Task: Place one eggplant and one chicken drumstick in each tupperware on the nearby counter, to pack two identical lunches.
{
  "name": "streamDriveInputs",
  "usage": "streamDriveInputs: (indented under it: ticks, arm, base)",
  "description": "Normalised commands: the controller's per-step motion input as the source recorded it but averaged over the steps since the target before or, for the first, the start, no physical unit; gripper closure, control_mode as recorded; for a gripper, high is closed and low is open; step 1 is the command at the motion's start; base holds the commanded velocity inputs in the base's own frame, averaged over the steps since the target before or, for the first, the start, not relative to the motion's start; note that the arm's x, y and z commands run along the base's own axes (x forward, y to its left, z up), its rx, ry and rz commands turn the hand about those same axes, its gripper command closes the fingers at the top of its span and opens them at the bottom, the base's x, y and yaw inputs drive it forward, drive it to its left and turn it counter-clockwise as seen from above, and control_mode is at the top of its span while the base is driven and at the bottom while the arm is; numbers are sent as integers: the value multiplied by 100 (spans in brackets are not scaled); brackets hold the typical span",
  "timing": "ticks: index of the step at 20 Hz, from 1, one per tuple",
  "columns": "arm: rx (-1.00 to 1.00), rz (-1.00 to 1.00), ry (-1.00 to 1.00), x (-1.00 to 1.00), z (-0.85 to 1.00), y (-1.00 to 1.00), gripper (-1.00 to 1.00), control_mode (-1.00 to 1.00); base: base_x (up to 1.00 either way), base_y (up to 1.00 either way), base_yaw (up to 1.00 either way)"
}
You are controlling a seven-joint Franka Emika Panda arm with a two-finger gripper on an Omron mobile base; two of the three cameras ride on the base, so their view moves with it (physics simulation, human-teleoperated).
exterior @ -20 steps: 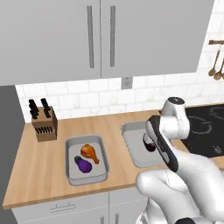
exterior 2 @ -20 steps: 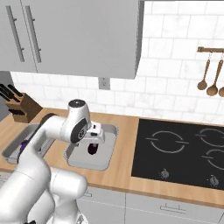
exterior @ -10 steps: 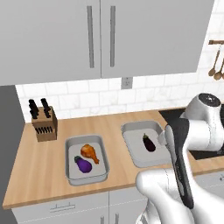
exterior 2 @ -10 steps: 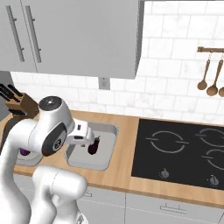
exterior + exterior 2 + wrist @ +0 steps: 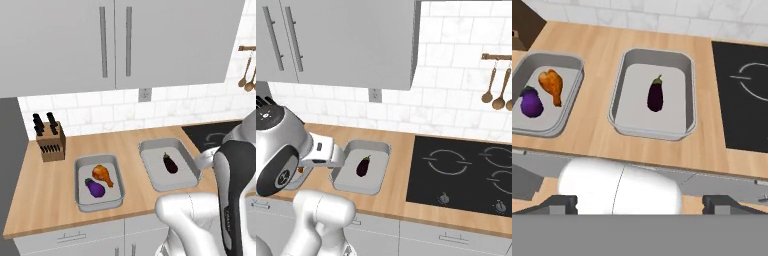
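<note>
Two grey tupperware trays sit side by side on the light-wood counter [image 5: 45,200]. The left tupperware [image 5: 80,167] [image 5: 571,62] holds an orange chicken drumstick [image 5: 102,174] [image 5: 553,86] and a purple eggplant [image 5: 95,188] [image 5: 531,102]. In the right tupperware [image 5: 150,150] [image 5: 624,112] [image 5: 353,186] lies one dark eggplant [image 5: 170,163] [image 5: 363,166] [image 5: 655,96]. My gripper [image 5: 641,204] is open and empty, held back from the counter's front edge and looking down on both trays. The arm hides most of the left tray in the right base view.
A wooden knife block [image 5: 50,142] stands at the counter's back left. The black stovetop [image 5: 461,170] [image 5: 744,95] lies right of the trays. Wooden spoons [image 5: 493,95] hang on the tiled wall, and grey wall cabinets [image 5: 115,45] hang above.
The arm has drawn back and up from over the right tray toward the counter's front. The eggplant stays lying in that tray. The jaws remain wide open.
</note>
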Motion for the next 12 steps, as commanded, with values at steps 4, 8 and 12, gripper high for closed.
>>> streamDriveInputs:
  ticks: [4,8,12]
  arm:
    - [0,0,0,0,0,0,-100,-100]
    - [0,0,-1,-6,0,0,-100,100]
    - [0,0,0,0,0,0,-100,100]
  base:
    - [0,0,0]
    - [-45,0,1]
    - [-100,0,5]
